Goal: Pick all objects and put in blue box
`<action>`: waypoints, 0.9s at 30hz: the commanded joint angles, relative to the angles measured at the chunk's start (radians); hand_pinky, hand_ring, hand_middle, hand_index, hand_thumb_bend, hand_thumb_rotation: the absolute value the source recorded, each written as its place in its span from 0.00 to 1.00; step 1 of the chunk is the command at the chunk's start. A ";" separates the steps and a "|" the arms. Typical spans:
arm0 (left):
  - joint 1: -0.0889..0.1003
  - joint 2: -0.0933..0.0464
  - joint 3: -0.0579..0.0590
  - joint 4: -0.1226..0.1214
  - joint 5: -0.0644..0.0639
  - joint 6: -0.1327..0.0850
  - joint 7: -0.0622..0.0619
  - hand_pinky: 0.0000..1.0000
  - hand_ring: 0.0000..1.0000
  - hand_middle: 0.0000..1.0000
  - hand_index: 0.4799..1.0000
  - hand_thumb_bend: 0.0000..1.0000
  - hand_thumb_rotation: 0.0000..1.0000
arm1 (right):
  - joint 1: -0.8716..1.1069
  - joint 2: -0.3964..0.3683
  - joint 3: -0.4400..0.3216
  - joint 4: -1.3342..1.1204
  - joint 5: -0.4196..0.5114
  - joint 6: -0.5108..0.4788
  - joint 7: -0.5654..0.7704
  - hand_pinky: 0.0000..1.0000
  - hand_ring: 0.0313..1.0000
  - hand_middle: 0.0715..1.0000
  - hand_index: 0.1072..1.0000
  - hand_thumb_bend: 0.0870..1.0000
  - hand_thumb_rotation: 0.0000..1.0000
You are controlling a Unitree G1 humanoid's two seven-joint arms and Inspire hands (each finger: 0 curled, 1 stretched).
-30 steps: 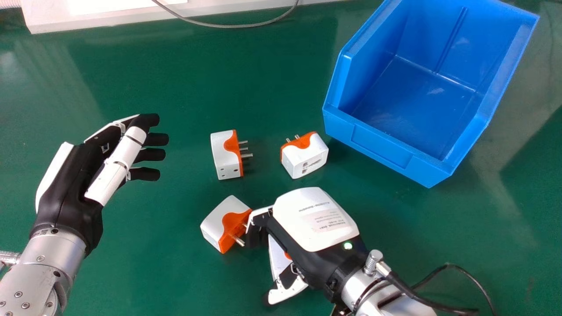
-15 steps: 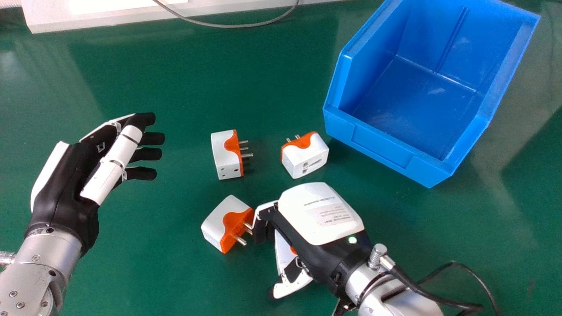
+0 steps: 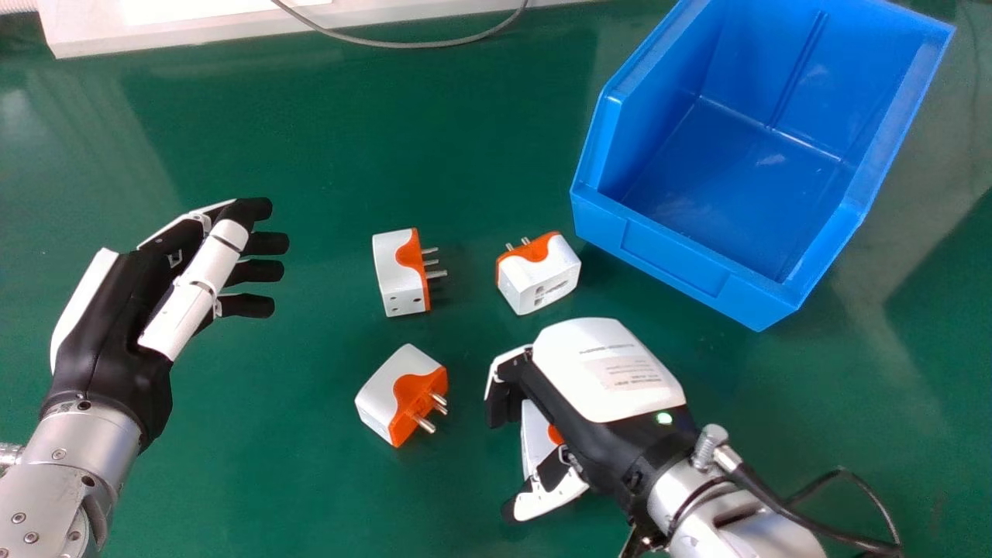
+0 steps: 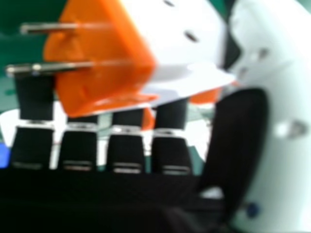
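The right hand (image 3: 593, 372) grasps a plug adapter (image 4: 165, 43) on the near side of the blue box (image 3: 674, 256), slightly left; its carry should run forward and rightward.

No word, number or sign can be read. A line of tiny print (image 3: 608, 349) and, beside it, a pale grey label (image 3: 632, 375) stand on the white back of the right hand (image 3: 620, 434), nearer the robot than the blue box (image 3: 674, 260) and to its left; both are too small to make out.
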 commanded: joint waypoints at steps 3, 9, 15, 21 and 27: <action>-0.011 0.016 0.015 -0.016 -0.008 0.001 -0.003 0.63 0.72 0.73 0.56 0.38 0.74 | 0.009 -0.011 -0.029 -0.088 -0.002 0.003 0.015 0.33 0.42 0.49 0.45 0.45 0.00; -0.011 0.016 0.016 -0.013 -0.009 0.001 -0.005 0.63 0.71 0.73 0.56 0.38 0.74 | 0.029 -0.015 -0.049 -0.181 -0.021 0.034 0.067 0.33 0.42 0.49 0.44 0.44 0.00; -0.008 0.016 0.017 -0.025 -0.011 0.009 -0.006 0.62 0.71 0.73 0.56 0.37 0.74 | 0.053 -0.011 -0.058 -0.252 -0.022 0.046 0.094 0.33 0.43 0.50 0.43 0.44 0.00; -0.007 0.018 0.016 -0.032 -0.009 0.016 -0.007 0.62 0.71 0.73 0.56 0.37 0.74 | 0.056 0.003 -0.073 -0.295 -0.016 0.050 0.108 0.33 0.43 0.50 0.43 0.45 0.00; -0.005 0.018 0.015 -0.037 -0.008 0.021 -0.007 0.62 0.71 0.73 0.56 0.37 0.73 | 0.049 0.004 -0.110 -0.349 0.030 0.021 0.114 0.33 0.43 0.50 0.43 0.45 0.00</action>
